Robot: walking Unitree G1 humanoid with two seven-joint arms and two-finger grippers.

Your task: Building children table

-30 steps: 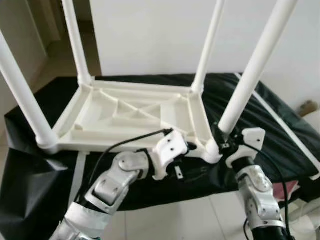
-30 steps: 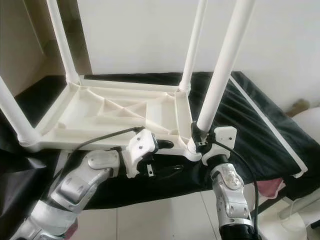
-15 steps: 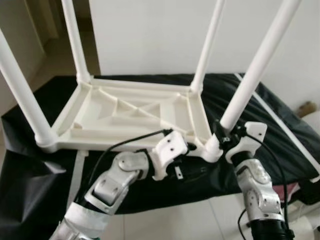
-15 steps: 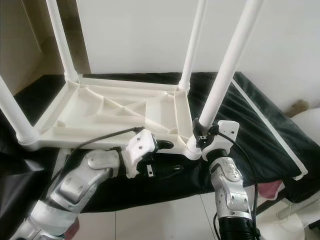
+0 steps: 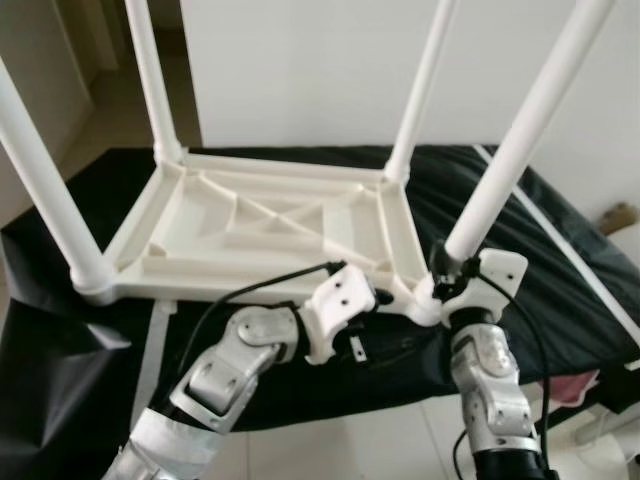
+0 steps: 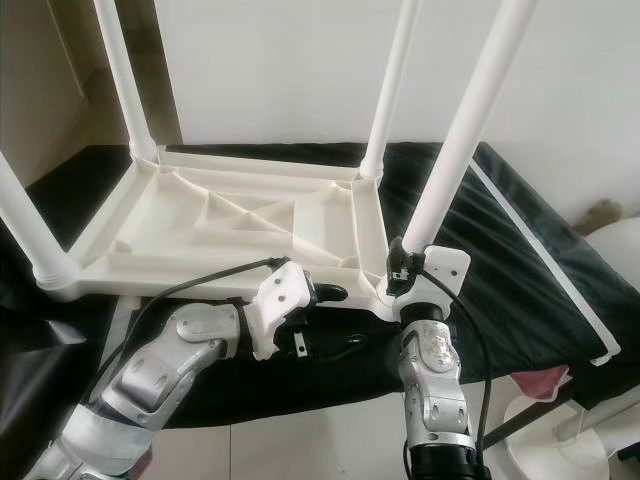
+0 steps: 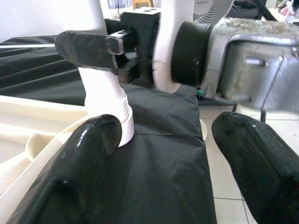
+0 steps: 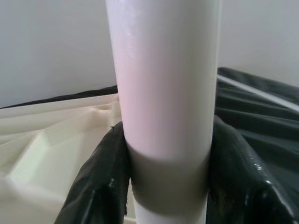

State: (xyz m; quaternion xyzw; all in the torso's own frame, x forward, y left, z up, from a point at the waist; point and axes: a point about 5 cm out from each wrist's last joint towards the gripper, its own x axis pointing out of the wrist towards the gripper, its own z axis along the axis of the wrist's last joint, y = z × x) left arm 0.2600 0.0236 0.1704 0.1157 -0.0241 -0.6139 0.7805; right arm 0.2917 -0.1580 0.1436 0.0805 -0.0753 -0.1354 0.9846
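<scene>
A white plastic children's table (image 5: 250, 225) lies upside down on a black cloth (image 5: 520, 300), with all its legs pointing up. My right gripper (image 5: 445, 270) is shut on the near right leg (image 5: 510, 150), just above its socket at the table's corner. The right wrist view shows that leg (image 8: 163, 93) clamped between the two black fingers (image 8: 98, 186). My left gripper (image 5: 385, 320) is open at the table's front edge, just left of that corner, with only cloth between its fingers (image 7: 88, 158). The left wrist view also shows the leg's base (image 7: 105, 98).
The black cloth covers a low surface whose front edge drops to a tiled floor (image 6: 330, 430). A white strip (image 6: 540, 250) runs across the cloth on the right. A white fan base (image 6: 570, 440) and a pink item (image 6: 535, 380) are at the lower right. A white wall stands behind.
My right forearm has swung to the left beneath the gripper, which stays clamped on the leg; the leg leans a little more to the right. The left arm has not moved.
</scene>
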